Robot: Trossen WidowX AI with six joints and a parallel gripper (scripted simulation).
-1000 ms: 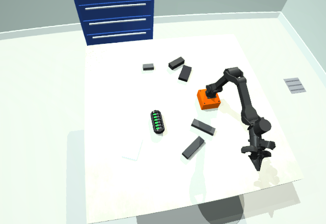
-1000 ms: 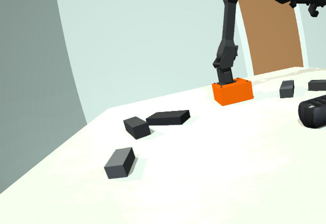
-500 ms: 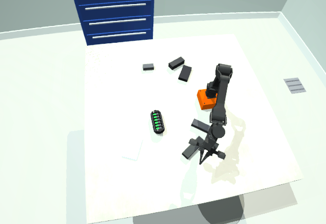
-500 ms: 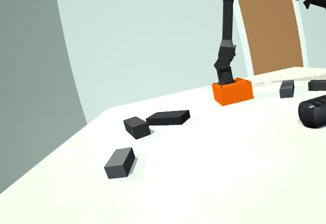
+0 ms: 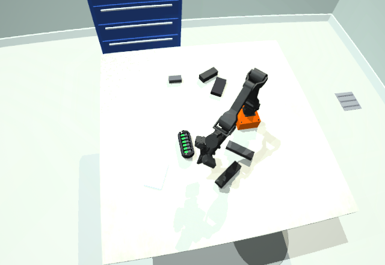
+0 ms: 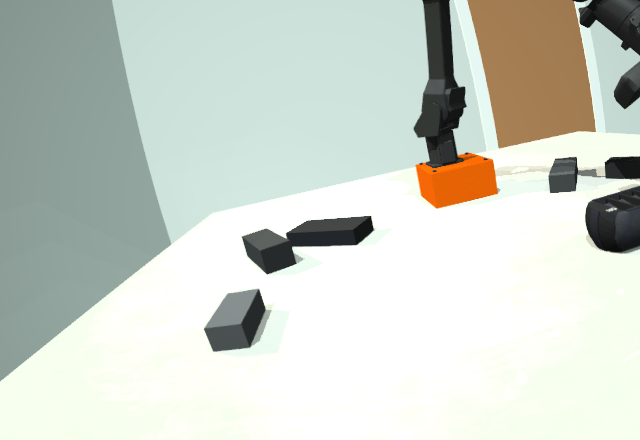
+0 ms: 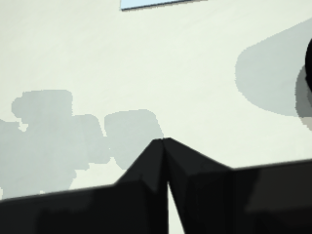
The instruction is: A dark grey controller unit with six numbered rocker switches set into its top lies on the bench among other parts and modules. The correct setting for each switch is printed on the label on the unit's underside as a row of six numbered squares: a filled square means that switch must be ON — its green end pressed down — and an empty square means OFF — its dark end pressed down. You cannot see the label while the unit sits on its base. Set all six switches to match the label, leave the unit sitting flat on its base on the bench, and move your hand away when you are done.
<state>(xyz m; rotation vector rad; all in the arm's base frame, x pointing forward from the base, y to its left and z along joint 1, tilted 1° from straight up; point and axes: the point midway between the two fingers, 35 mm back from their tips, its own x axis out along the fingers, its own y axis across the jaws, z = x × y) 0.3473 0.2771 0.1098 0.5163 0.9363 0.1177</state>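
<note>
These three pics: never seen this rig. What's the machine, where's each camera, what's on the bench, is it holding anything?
One six-joint arm on an orange base. One camera looks down from above, one from bench level at the side, one sits on the wrist behind the fingers. On the white bench: the dark controller unit with six switches showing green, beside the gripper, several plain dark blocks, and a pale flat sheet. The gripper is shut and holds nothing; in the wrist view its fingers meet.

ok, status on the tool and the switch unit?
Tool shut, empty, beside the controller unit. Unit flat on its base, switches up, all six showing green. Two dark blocks on the tool's far side, none between tool and unit.
</note>
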